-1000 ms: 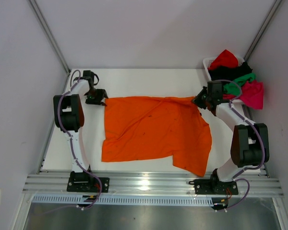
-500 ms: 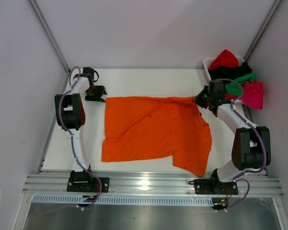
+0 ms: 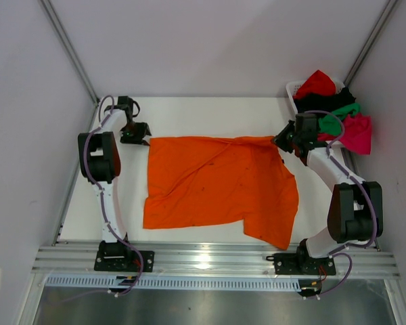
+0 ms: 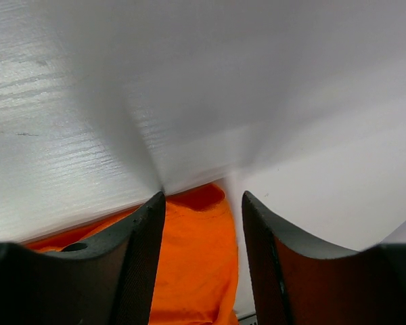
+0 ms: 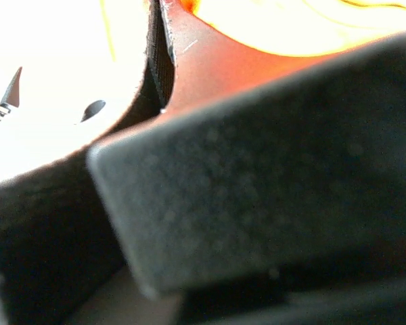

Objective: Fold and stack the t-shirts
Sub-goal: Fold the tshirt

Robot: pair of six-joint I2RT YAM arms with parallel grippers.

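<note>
Looking from the near edge, you see one orange t-shirt (image 3: 216, 186) spread on the table (image 3: 210, 115). Two grippers work its far corners. The left gripper (image 3: 138, 140) is released just beside it, and the right gripper (image 3: 281, 141) is clenched on the cloth (bunched there). Farthest, one white basket (image 3: 292, 88) holds four shirts: red t-shirt (image 3: 316, 82), black t-shirt (image 3: 338, 96), green t-shirt (image 3: 344, 110), magenta-pink t-shirt (image 3: 357, 132).

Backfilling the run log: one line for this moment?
left gripper open, beside far-left corner of orange t-shirt | right gripper shut on its far-right corner | shirt pile heaped in white basket
</note>
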